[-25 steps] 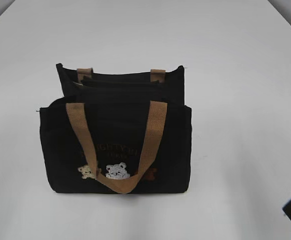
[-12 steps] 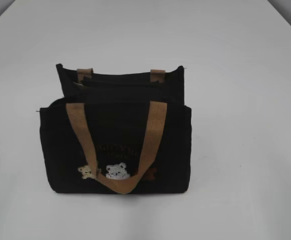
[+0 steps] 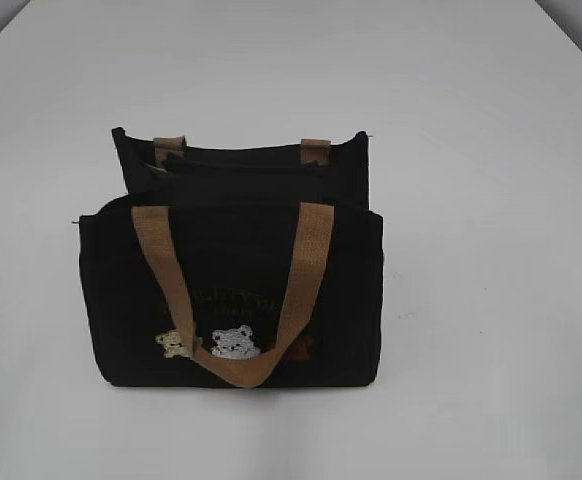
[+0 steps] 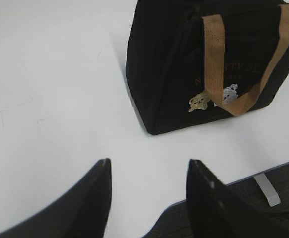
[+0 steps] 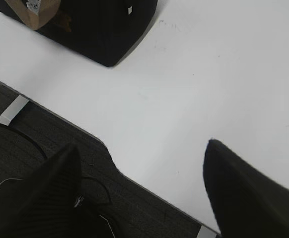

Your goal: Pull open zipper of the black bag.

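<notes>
The black bag [image 3: 231, 290] stands upright mid-table, its tan handle [image 3: 239, 370] hanging over small embroidered bears [image 3: 233, 342]. The zipper [image 3: 241, 172] runs along the top between folds of black fabric; I cannot make out its pull. Neither gripper shows in the exterior view. In the left wrist view the left gripper [image 4: 148, 163] is open and empty above the table's near edge, with the black bag [image 4: 174, 74] well ahead to the right. The right gripper [image 5: 143, 146] is wide open and empty over the table edge, far from the bag's corner [image 5: 100, 29].
The white table [image 3: 471, 120] surrounds the bag on all sides. Its front edge [image 5: 105, 144] cuts across the right wrist view, with dark floor, a thin cable [image 5: 15, 134] and a metal bracket [image 5: 13, 110] below it.
A dark gripper shape at the right edge of the exterior view one second ago has left the frame. The bag has not moved.
</notes>
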`<state>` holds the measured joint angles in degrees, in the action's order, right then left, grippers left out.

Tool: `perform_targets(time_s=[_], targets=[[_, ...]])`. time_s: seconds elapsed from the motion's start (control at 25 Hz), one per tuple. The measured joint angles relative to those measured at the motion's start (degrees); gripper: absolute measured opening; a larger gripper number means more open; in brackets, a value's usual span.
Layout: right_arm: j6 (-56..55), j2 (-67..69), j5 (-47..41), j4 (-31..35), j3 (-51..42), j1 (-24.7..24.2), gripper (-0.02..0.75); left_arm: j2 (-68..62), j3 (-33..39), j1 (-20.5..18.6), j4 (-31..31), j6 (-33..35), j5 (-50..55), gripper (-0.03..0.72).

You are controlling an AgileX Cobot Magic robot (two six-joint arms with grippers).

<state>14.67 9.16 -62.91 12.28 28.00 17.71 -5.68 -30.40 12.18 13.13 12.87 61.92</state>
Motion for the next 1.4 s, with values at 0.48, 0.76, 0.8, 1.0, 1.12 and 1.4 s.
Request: perform_targets(time_s=[0.48, 0.76, 0.8, 1.0, 1.12, 1.4], targets=[[0.0, -0.1, 0.0, 0.0, 0.0, 0.0, 0.592, 0.0, 0.0, 0.0, 0.0, 0.0, 0.0, 0.372], [0.0, -0.2, 0.0, 0.2, -0.1, -2.7, 0.592, 1.1, 0.0, -0.8, 0.0, 0.0, -0.1, 0.372], [0.0, -0.2, 0.0, 0.3, -0.1, -4.4, 0.592, 1.3, 0.0, -1.9, 0.0, 0.0, -0.1, 0.372], [0.0, -2.9, 0.0, 0.3, -0.1, -15.0, 0.592, 3.7, 0.0, -10.0, 0.0, -0.1, -0.1, 0.372], [0.0, -5.8, 0.0, 0.5, -0.1, -17.2, 0.592, 5.9, 0.0, -12.7, 0.0, -0.1, -0.2, 0.372], [-0.1, -9.5, -0.1, 1.5, -0.1, -17.3, 0.592, 6.1, 0.0, -13.1, 0.0, -0.1, -0.2, 0.372]])
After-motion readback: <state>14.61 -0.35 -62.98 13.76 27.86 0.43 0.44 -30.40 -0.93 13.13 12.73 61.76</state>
